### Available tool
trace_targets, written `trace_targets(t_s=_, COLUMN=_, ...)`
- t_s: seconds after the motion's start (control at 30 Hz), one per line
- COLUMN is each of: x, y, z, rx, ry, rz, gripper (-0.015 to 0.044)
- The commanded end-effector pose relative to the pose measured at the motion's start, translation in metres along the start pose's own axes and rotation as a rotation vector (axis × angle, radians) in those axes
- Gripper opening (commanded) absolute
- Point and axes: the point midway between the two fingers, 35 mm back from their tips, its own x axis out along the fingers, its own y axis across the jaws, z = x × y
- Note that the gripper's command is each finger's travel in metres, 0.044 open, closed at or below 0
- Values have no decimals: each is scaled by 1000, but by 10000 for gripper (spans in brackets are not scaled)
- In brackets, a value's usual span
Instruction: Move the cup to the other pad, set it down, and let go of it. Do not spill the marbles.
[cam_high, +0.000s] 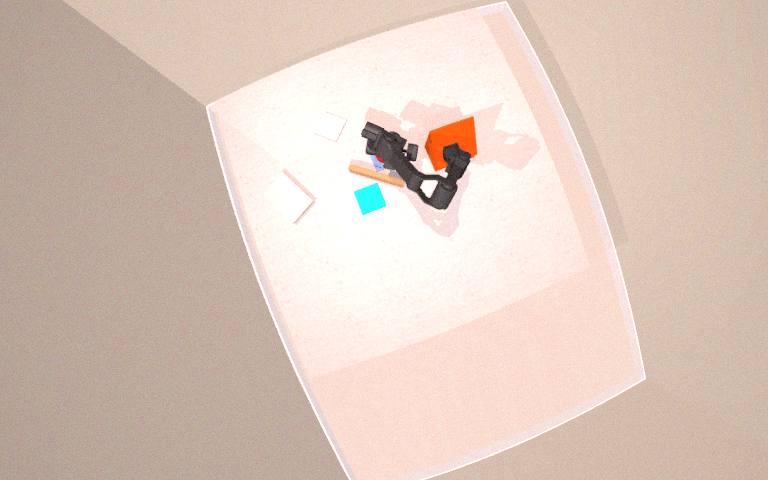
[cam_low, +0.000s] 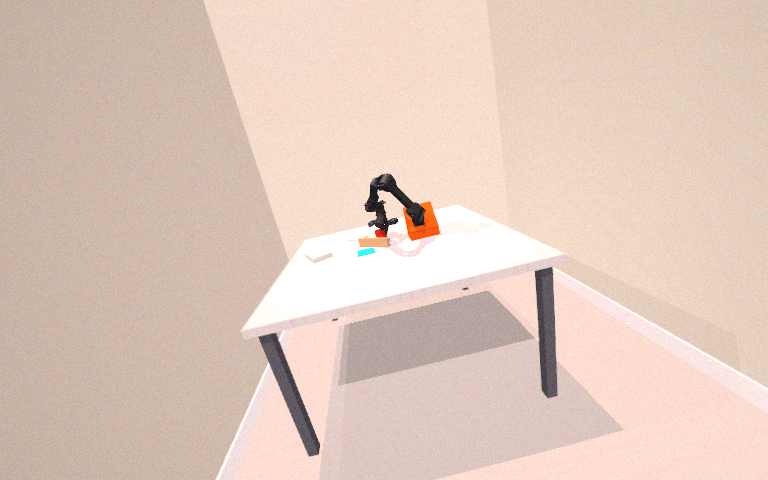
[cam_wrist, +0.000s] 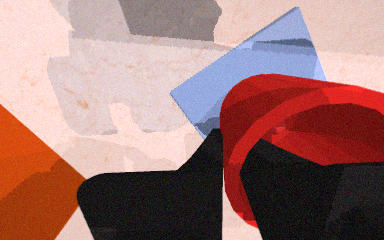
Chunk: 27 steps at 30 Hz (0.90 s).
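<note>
The red cup (cam_high: 379, 159) (cam_low: 380, 232) (cam_wrist: 236, 102) stands at the blue pad (cam_high: 375, 165) (cam_wrist: 225, 75); whether its base touches the pad is hidden. My gripper (cam_low: 385, 229) (cam_wrist: 225, 135) is shut on the cup's wall, one finger inside the rim and one outside. A small reddish marble (cam_wrist: 278, 131) shows inside the cup; the finger and wall hide the rest of the inside. The cyan pad (cam_high: 370, 199) (cam_low: 366, 252) lies bare on the other side of the wooden bar.
The wooden bar (cam_high: 373, 174) (cam_low: 373, 242) stands between the two pads. An orange block (cam_high: 461, 133) (cam_low: 421, 227) (cam_wrist: 25, 160) is beside the arm's base. A flat white block (cam_high: 288, 198) (cam_low: 318, 257) lies beyond the cyan pad, and a thin white square (cam_high: 330, 126) beyond the blue pad.
</note>
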Motion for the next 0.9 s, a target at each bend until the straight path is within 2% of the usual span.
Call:
trace_targets(t_s=0.0, x=0, y=0, z=0, rx=0, ry=0, rz=1, gripper=2)
trace_targets(t_s=0.2, x=-6, y=-1, z=0, rx=0, ry=1, rz=0, gripper=0)
trace_targets(t_s=0.87, x=-72, y=-6, z=-1, rx=4, ry=1, rz=0, gripper=0)
